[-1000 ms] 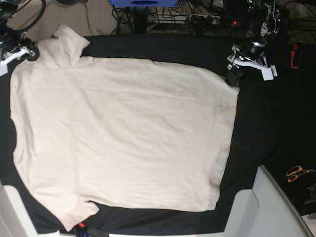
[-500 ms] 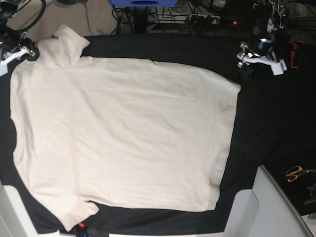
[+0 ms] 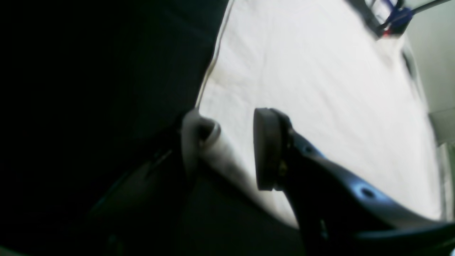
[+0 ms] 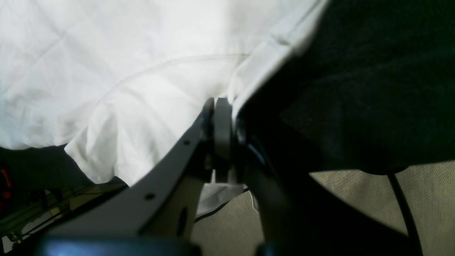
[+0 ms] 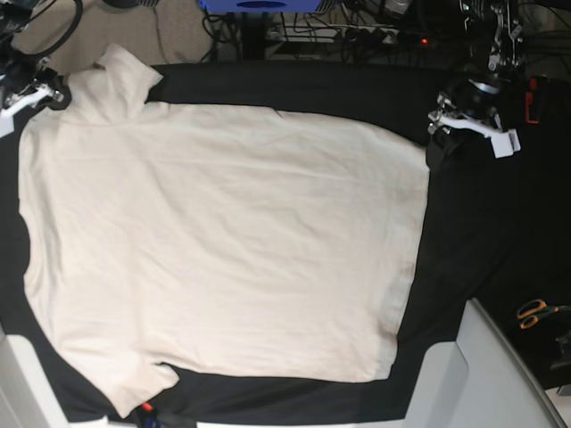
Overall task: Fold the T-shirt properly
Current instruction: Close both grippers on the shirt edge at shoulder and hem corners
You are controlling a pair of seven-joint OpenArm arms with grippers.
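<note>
The cream T-shirt (image 5: 223, 241) lies spread flat on the black table cover (image 5: 482, 232), with one sleeve at the far left corner and the other at the near left. My left gripper (image 5: 437, 147) hovers at the shirt's far right hem corner. In the left wrist view the left gripper (image 3: 224, 145) stands open, and the curled hem corner (image 3: 209, 133) lies between its pads, against the pale one. My right gripper (image 5: 55, 95) sits at the far left sleeve. The right wrist view shows the right gripper (image 4: 222, 121) shut on a thin edge of the T-shirt (image 4: 106, 53).
Orange-handled scissors (image 5: 533, 312) lie at the right edge. Rigid pale panels (image 5: 482, 374) stand at the near right, and another panel (image 5: 13, 383) at the near left. Cables and a power strip (image 5: 357, 36) run behind the table. A red object (image 5: 533, 98) sits beside the left arm.
My left gripper has drawn off to the right from the hem corner, then risen slightly beside it. The corner still lies about where it was. The right arm stays put.
</note>
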